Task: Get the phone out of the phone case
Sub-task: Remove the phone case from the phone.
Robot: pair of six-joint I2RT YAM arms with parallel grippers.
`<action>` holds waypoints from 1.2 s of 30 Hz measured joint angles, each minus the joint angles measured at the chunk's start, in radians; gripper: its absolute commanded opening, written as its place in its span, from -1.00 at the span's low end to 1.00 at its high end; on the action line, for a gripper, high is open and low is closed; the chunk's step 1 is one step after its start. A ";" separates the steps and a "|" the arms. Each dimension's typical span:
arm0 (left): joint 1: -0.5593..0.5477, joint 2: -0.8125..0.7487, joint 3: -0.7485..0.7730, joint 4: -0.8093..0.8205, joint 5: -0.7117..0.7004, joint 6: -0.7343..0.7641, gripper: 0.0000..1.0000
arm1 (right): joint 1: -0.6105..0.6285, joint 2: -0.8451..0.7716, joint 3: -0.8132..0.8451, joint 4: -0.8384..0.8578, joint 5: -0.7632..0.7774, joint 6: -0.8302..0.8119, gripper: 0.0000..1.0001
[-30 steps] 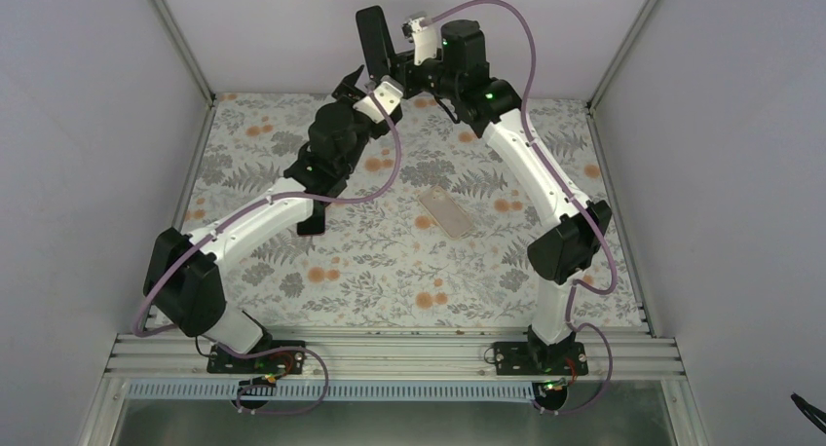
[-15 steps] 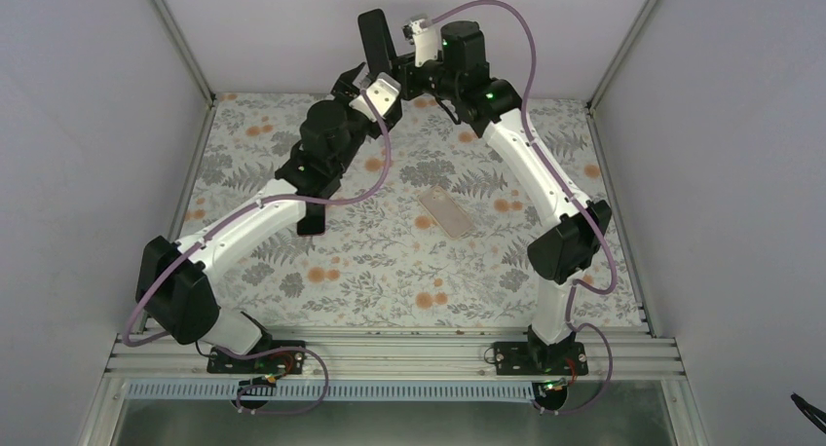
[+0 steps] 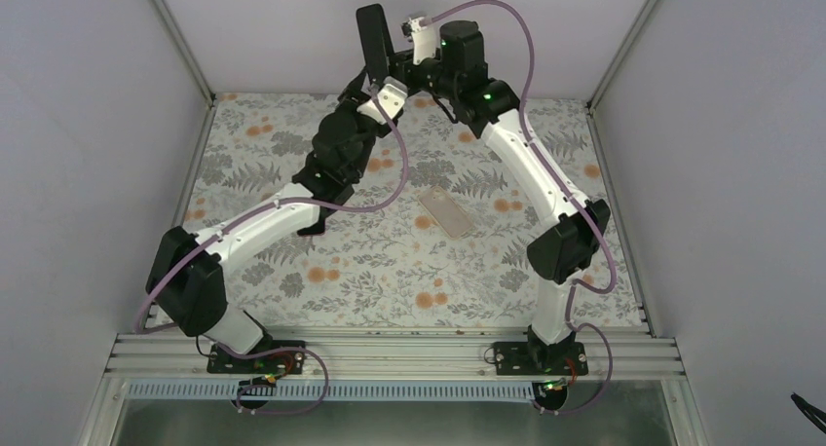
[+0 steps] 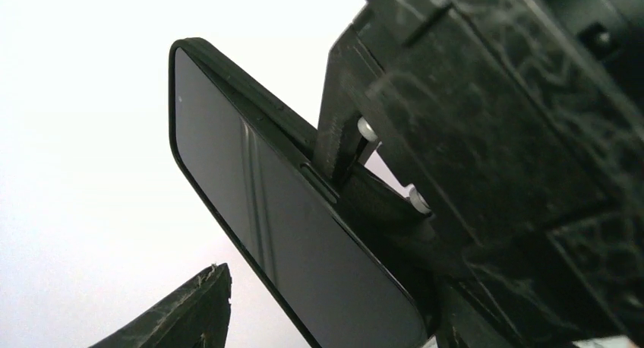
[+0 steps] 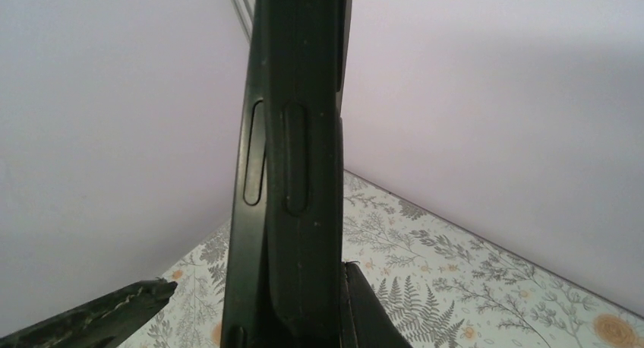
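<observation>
From above, we see the right gripper raised high over the far edge of the floral table, close to the back wall. Its jaws are pressed tight on the lower part of a black phone case, which stands nearly upright in the air. The left gripper reaches up from below and left, right at the case's bottom end. From this angle we cannot make out how wide its jaws are. A flat pale rectangle lies on the table, well apart from both grippers.

In the left wrist view the phone shows its dark glass face, tilted and framed by the black rim of the case, so it sits inside the case. A thin black finger with bright screws bears on the case's long edge. One scuffed fingertip of the left gripper rises at the lower left, with bright background between it and the phone. On this side the jaws stand spread and grip nothing.

The right wrist view looks straight along the case's side edge, which fills the middle of the frame and carries two long side buttons. A dark finger pad presses against the case at the bottom right. Another scuffed black tip enters at the lower left, apart from the case, and we cannot tell which gripper it belongs to.
</observation>
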 measured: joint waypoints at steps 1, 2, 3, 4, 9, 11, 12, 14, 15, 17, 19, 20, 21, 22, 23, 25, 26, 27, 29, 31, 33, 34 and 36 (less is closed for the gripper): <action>-0.005 0.002 -0.013 0.039 -0.019 0.018 0.26 | 0.001 0.000 0.000 0.010 -0.002 0.004 -0.95; -0.009 0.005 -0.030 0.081 -0.036 0.034 0.26 | 0.002 0.000 -0.001 0.015 -0.004 0.005 -0.95; -0.014 0.007 -0.056 0.142 -0.057 0.060 0.25 | 0.005 0.000 -0.003 0.020 -0.007 0.005 -0.94; -0.016 0.008 -0.076 0.188 -0.073 0.084 0.20 | 0.006 0.000 -0.007 0.025 -0.013 0.005 -0.94; -0.022 0.026 -0.182 0.438 -0.113 0.243 0.08 | 0.010 0.000 -0.048 0.077 -0.081 0.013 -0.95; -0.024 0.043 -0.200 0.509 -0.118 0.309 -0.01 | 0.009 -0.001 -0.065 0.098 -0.106 0.018 -0.95; -0.026 0.058 -0.204 0.552 -0.120 0.347 -0.04 | 0.005 -0.002 -0.072 0.109 -0.119 0.021 -0.95; -0.027 0.091 -0.204 0.626 -0.120 0.416 -0.13 | -0.002 -0.004 -0.080 0.124 -0.140 0.028 -0.95; -0.029 0.110 -0.206 0.678 -0.116 0.460 -0.16 | -0.006 -0.008 -0.087 0.132 -0.152 0.034 -0.95; -0.033 0.144 -0.209 0.767 -0.109 0.537 -0.25 | -0.011 -0.015 -0.098 0.142 -0.175 0.039 -0.95; -0.035 0.178 -0.210 0.850 -0.096 0.615 -0.32 | -0.017 -0.025 -0.109 0.152 -0.196 0.043 -0.95; -0.036 0.188 -0.210 0.886 -0.086 0.657 -0.34 | -0.021 -0.028 -0.116 0.159 -0.208 0.044 -0.95; -0.037 0.209 -0.210 0.916 -0.077 0.694 -0.34 | -0.024 -0.031 -0.123 0.166 -0.222 0.047 -0.95; -0.038 0.220 -0.210 0.936 -0.071 0.719 -0.35 | -0.029 -0.033 -0.130 0.169 -0.237 0.049 -0.95; -0.039 0.230 -0.210 0.952 -0.066 0.746 -0.35 | -0.035 -0.034 -0.137 0.174 -0.251 0.050 -0.95; -0.039 0.239 -0.210 0.961 -0.058 0.779 -0.36 | -0.042 -0.034 -0.145 0.180 -0.269 0.053 -0.95; -0.039 0.239 -0.210 0.960 -0.055 0.789 -0.37 | -0.046 -0.034 -0.149 0.183 -0.275 0.055 -0.95; -0.039 0.239 -0.210 0.961 -0.052 0.799 -0.40 | -0.048 -0.034 -0.149 0.187 -0.285 0.056 -0.95; -0.039 0.239 -0.210 0.966 -0.049 0.813 -0.48 | -0.048 -0.034 -0.149 0.195 -0.294 0.056 -0.95; -0.039 0.239 -0.210 0.967 -0.045 0.829 -0.57 | -0.048 -0.034 -0.149 0.201 -0.303 0.056 -0.95; -0.039 0.239 -0.210 0.967 -0.043 0.837 -0.68 | -0.048 -0.034 -0.149 0.205 -0.308 0.057 -0.95; -0.039 0.239 -0.210 0.968 -0.042 0.838 -0.74 | -0.048 -0.034 -0.149 0.207 -0.309 0.058 -0.95; -0.039 0.239 -0.210 0.983 -0.043 0.836 -0.85 | -0.049 -0.034 -0.149 0.210 -0.310 0.079 -0.95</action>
